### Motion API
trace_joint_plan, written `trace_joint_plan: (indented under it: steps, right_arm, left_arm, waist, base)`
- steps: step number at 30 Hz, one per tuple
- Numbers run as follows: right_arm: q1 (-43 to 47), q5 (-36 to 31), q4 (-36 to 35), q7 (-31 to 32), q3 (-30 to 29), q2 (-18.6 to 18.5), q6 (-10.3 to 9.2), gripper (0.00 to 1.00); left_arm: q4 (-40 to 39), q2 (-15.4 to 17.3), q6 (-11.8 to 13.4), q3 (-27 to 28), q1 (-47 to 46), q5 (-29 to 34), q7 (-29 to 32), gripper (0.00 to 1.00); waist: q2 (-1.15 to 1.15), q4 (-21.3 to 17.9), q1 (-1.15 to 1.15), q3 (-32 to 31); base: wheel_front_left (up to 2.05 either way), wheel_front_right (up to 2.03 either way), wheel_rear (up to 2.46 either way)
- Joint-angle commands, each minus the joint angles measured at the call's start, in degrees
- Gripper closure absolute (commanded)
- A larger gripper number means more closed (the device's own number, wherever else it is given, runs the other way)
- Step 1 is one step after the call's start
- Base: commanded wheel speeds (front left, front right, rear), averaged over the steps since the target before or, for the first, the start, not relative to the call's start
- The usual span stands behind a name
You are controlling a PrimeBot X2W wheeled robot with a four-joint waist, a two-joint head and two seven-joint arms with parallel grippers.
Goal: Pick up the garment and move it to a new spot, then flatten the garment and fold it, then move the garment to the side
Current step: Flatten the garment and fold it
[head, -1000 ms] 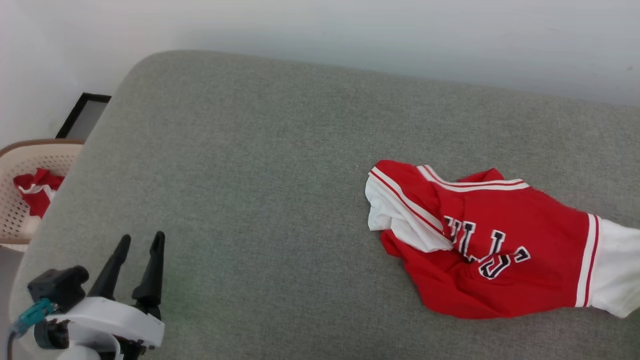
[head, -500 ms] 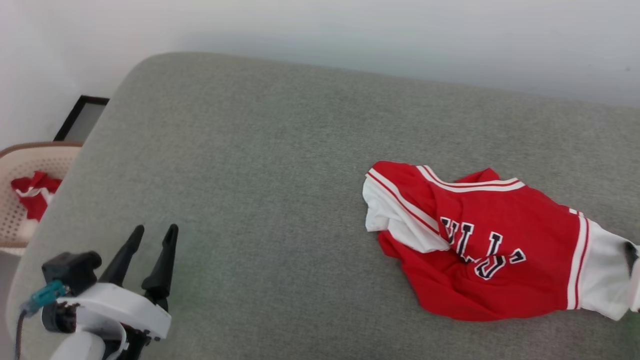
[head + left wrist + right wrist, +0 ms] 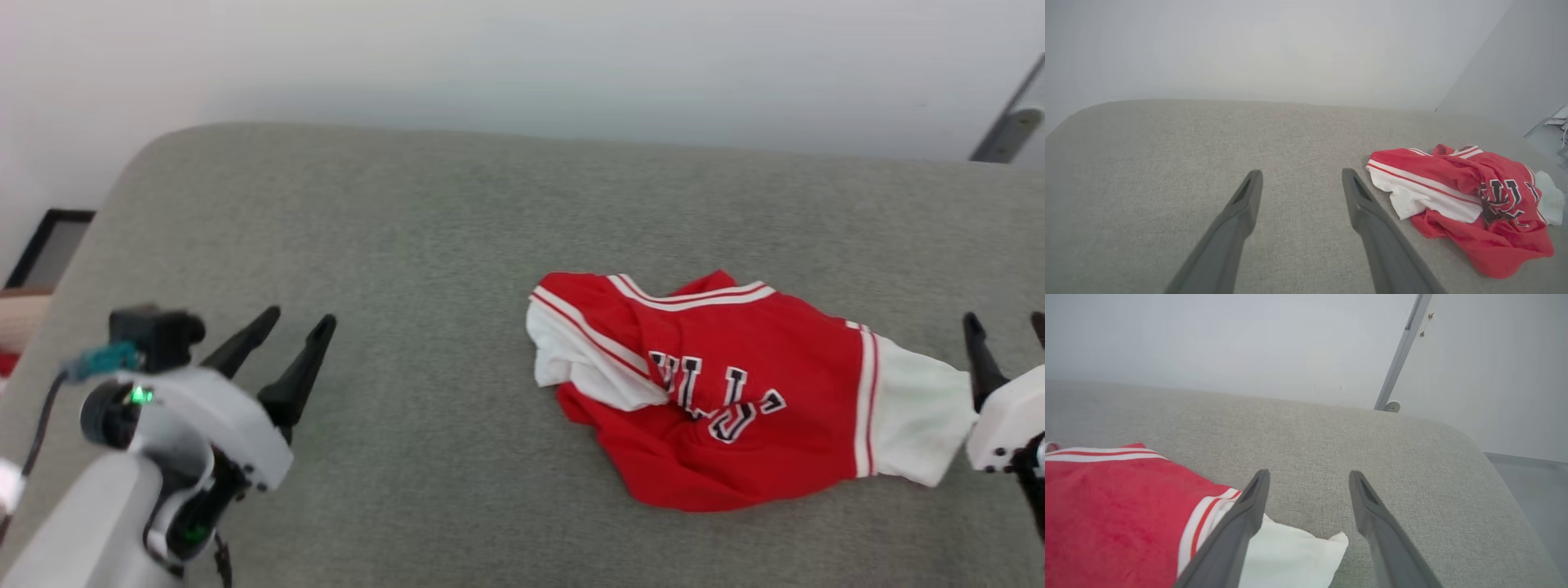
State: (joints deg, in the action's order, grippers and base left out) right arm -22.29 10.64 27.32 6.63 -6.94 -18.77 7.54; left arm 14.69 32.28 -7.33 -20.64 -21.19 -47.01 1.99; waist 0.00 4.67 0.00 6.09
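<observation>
- Dark fingers of the left claw [image 3: 301,315] stand well apart with nothing between them, at 8 o'clock in the head view, above bare grey fabric.
- In the left wrist view the left claw [image 3: 1301,173] points across the padded surface [image 3: 1167,163], and the garment [image 3: 1453,192] lies off at its 3 o'clock, clear of the fingers.
- The right claw [image 3: 1004,317] sits at the 3 o'clock edge of the head view, spread just as wide and holding nothing.
- In the right wrist view the right claw [image 3: 1309,473] has its 9 o'clock finger crossing in front of the white sleeve [image 3: 1290,547]; whether it touches the cloth cannot be told.
- The garment [image 3: 718,392] lies crumpled on the padded surface [image 3: 408,245], right of centre toward 4 o'clock, red body up, black lettering creased, striped trim showing.
- Its white sleeve [image 3: 914,425] reaches toward the right claw; a second white fold bunches at the garment's 9 o'clock end.
- A pale wall runs behind at 12 o'clock, with a metal rail [image 3: 1400,355] at 1 o'clock in the right wrist view.
</observation>
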Motion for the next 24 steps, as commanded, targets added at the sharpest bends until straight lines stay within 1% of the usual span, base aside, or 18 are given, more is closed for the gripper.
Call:
trace_joint_plan:
  steps: [1,6,8,13,19,21,24]
  right_arm:
    - [1.32,-0.83,-2.19,-2.35,-0.15,1.39,-0.10,0.00]
    - [3.77,-3.40,-8.32,-9.17,0.21,5.15,-0.10,0.00]
    - [4.67,-4.30,-10.62,-11.65,1.30,6.62,-0.10,0.00]
    - [6.48,-5.74,-14.99,-16.28,2.39,10.10,-0.10,0.00]
    - [7.72,-6.59,-17.16,-18.24,2.91,13.01,-0.10,0.00]
    - [7.50,-6.62,-17.51,-18.42,3.22,13.60,-0.10,0.00]
    - [7.28,-6.76,-18.16,-18.71,3.60,14.39,-0.10,0.00]
  left_arm:
    - [-0.53,0.31,-0.06,-0.84,-2.34,-0.55,2.65,0.00]
    - [-0.76,-0.50,0.19,-3.39,-7.38,-2.10,10.95,0.00]
    - [-0.80,-0.53,0.25,-4.58,-9.37,-1.92,13.96,0.00]
    - [1.52,-2.01,1.09,-6.42,-13.33,-4.29,21.71,0.00]
    - [5.83,-3.65,2.13,-9.28,-17.19,-5.41,30.06,0.00]
    - [7.24,-4.62,2.69,-10.01,-17.99,-6.22,32.79,0.00]
    - [9.31,-5.22,3.78,-10.51,-19.04,-7.13,35.91,0.00]
  waist:
    - [0.00,-2.87,0.00,-0.39]
    - [0.00,-6.04,0.00,-0.14]
    - [0.00,-7.38,0.00,0.12]
    - [0.00,-10.38,0.00,1.15]
    - [0.00,-13.13,0.00,3.32]
    - [0.00,-13.96,0.00,4.22]
    - [0.00,-15.06,0.00,5.51]
  base:
    - [0.00,0.00,0.00]
    - [0.00,0.00,0.00]
    - [0.00,0.00,0.00]
    - [0.00,0.00,0.00]
    - [0.00,0.00,0.00]
    - [0.00,0.00,0.00]
    - [0.00,0.00,0.00]
